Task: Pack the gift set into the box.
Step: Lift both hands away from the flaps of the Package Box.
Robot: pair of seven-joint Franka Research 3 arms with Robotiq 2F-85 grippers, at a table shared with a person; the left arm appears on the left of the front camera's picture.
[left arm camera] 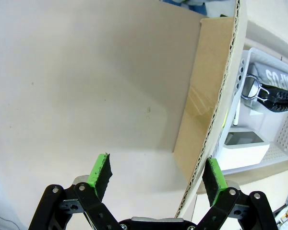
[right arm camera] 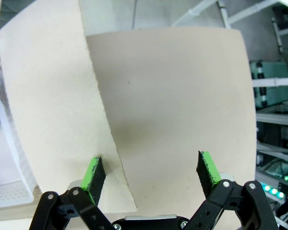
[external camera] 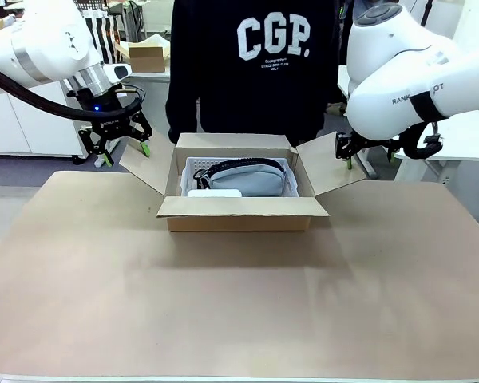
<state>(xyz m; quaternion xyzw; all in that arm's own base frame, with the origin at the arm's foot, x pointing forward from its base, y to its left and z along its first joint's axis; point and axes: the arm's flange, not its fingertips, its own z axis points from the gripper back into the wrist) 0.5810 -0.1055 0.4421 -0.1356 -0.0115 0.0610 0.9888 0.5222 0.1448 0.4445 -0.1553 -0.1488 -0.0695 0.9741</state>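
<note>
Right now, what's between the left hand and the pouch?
The box's open left flap, its edge inside the left hand's open fingers, then the white basket's wall before the pouch; left wrist view.

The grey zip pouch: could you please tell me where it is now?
In the front view the pouch lies in a white basket inside the open box at mid-table, the flat white item by its near left.

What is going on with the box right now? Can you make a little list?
Box: open on the table, flaps out
Inside: white tray holding grey pouch and white item
Left hand: open, straddling the left flap edge
Right hand: open, straddling the right flap edge
Person: standing behind the box
</note>
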